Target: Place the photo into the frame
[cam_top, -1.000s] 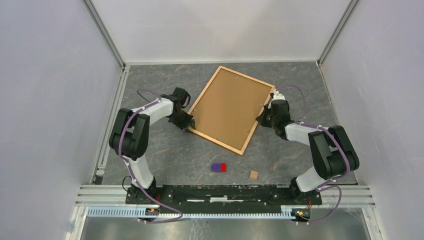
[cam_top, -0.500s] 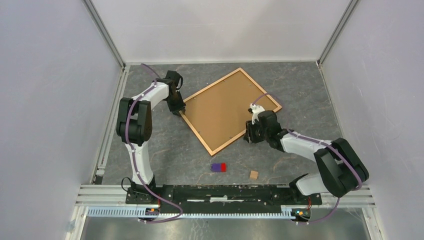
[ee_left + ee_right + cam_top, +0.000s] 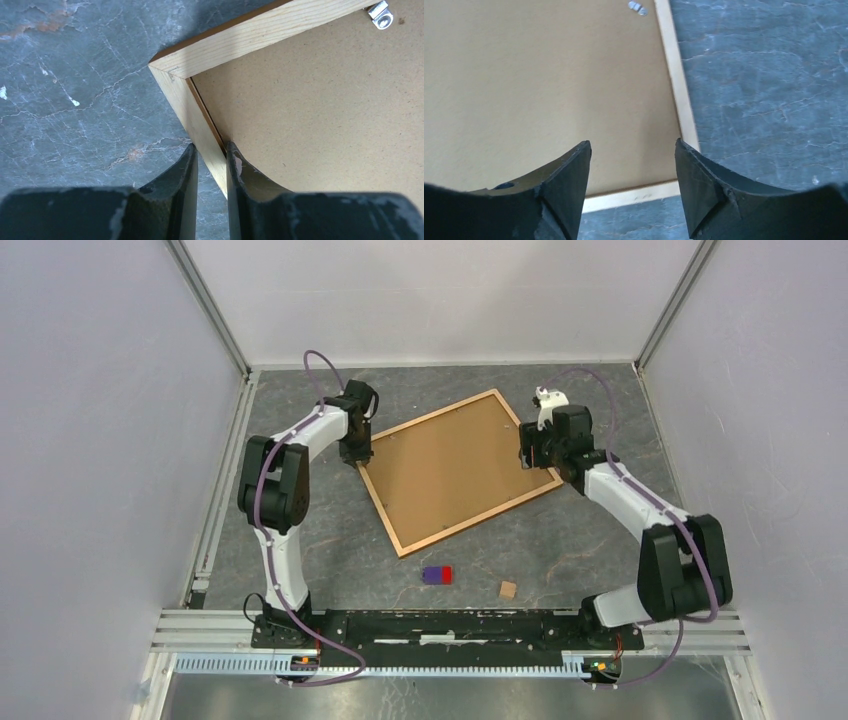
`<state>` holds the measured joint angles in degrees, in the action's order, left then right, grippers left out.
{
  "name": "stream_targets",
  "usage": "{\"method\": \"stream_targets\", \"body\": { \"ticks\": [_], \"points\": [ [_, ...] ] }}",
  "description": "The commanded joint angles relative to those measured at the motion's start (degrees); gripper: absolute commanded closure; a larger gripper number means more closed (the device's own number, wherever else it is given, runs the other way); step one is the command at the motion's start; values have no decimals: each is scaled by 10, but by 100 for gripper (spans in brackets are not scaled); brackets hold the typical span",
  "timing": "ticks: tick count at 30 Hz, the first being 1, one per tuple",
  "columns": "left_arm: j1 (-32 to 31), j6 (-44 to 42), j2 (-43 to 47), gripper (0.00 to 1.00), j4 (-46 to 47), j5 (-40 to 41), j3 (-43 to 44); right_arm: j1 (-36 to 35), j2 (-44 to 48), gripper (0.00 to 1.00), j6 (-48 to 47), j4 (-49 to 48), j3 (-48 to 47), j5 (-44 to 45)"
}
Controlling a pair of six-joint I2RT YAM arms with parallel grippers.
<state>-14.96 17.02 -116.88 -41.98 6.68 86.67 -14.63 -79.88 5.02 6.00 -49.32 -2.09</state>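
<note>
Frame (image 3: 481, 514) flat, back up; long axis near-left to far-right

- Left arm (image 3: 268, 490) rises from its near base, elbow bent, forearm reaching far and to the right.
- Left tool (image 3: 210, 150) points down, its two fingers pinched on the moulding of the frame (image 3: 260, 32).
- Right arm (image 3: 625, 495) stretches far and leftward, wrist bent down.
- Right tool (image 3: 633, 145) has its fingers spread wide, holding nothing.
</note>
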Motion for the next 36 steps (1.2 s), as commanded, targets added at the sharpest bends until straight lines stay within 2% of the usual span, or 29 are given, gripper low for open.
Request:
{"method": "stream_targets", "body": {
  "ticks": [1,4,11,15,23,30,36],
  "points": [
    [-24,-61,20,98,8,-1,-11,24,-61,29,-45,43,-72,43],
    [-34,-62,23,98,7,-15,-9,40,-105,21,-70,51,-102,51],
    [-39,-49,22,98,7,-37,3,50,-216,19,-79,51,-207,63],
    [-39,-42,6,98,-7,-45,15,50,-273,27,-77,65,-259,50],
    [-38,-38,-3,98,-9,-51,18,51,-321,26,-89,47,-269,65],
    [-36,-37,-7,98,-9,-50,19,50,-347,37,-84,36,-269,67],
    [-34,-35,-6,98,-9,-52,20,50,-365,41,-86,36,-279,75]
  ]
}}
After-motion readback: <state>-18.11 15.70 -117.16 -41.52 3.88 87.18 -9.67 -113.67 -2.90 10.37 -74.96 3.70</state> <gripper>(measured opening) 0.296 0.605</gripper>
